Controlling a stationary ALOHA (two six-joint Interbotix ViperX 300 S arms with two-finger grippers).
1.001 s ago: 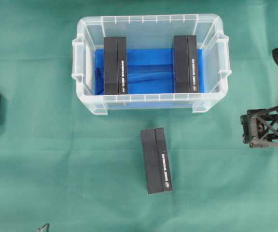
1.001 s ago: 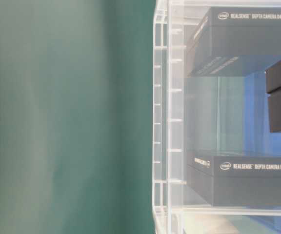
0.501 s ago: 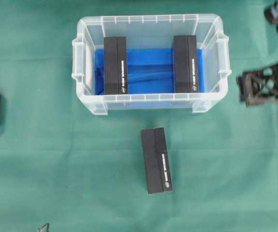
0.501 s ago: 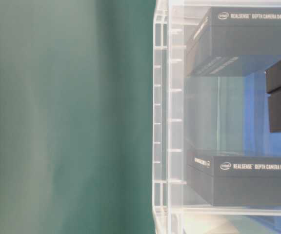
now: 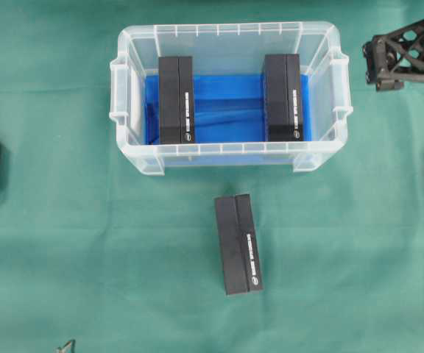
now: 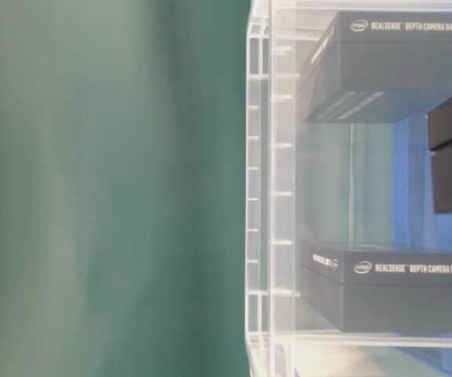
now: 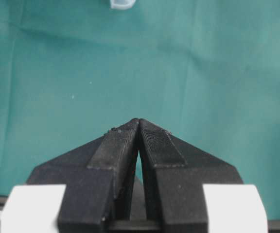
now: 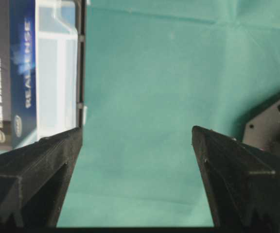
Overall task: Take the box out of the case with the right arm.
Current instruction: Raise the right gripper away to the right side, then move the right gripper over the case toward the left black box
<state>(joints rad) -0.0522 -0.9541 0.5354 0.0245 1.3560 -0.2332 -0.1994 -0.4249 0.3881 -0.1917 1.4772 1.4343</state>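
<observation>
Black right gripper [image 5: 377, 62], jaws wide and empty, sits just outside the case [image 5: 342, 81]; nearest box [image 5: 283, 97] lies left of it, long axis front-to-back.

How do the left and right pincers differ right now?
The left pincer is shut, fingertips touching; the right pincer is wide open, with nothing between its fingers. The left pincer's camera sees mostly bare green cloth; the right pincer's view catches the case and a box at its left. Both are black and hold nothing.
</observation>
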